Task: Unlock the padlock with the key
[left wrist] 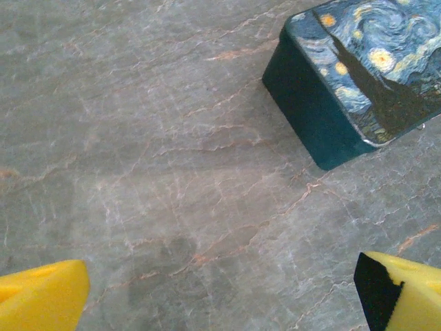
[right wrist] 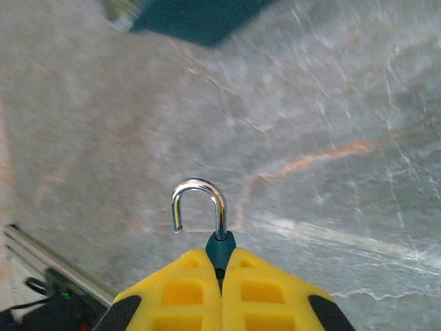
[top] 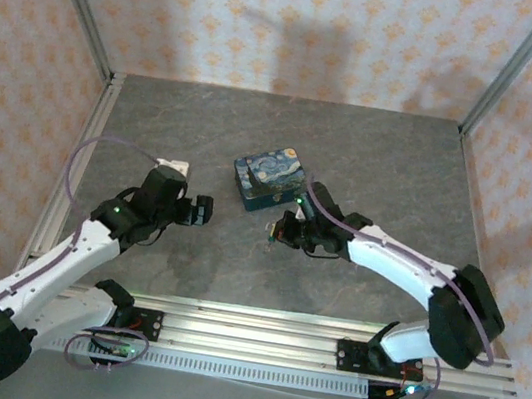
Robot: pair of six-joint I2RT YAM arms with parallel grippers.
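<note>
Gripped the small padlock (right wrist: pixel 220 248) in the closed right fingers (right wrist: pixel 186 293) over the tabletop (right wrist: pixel 331 103), near the painted box (top: pixel 269 182); teal body, silver shackle open at one end. Had left fingers (left wrist: pixel 41 296) wide apart, empty.

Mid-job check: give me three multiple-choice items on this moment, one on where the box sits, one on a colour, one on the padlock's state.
1. Where does the painted box lie from the right gripper?
A. between the two arm bases
B. close by, nearer the table's far edge
C. left of the left arm
2. What colour are the right gripper's fingers?
A. red
B. white
C. yellow
3. How does the shackle of the padlock stand?
A. open, one end free
B. closed at both ends
C. broken off

Key: 1 B, the top view shows the box just past the gripper. 2 C, the right wrist view shows yellow fingers. 3 A, one shackle end hangs free in the air.
</note>
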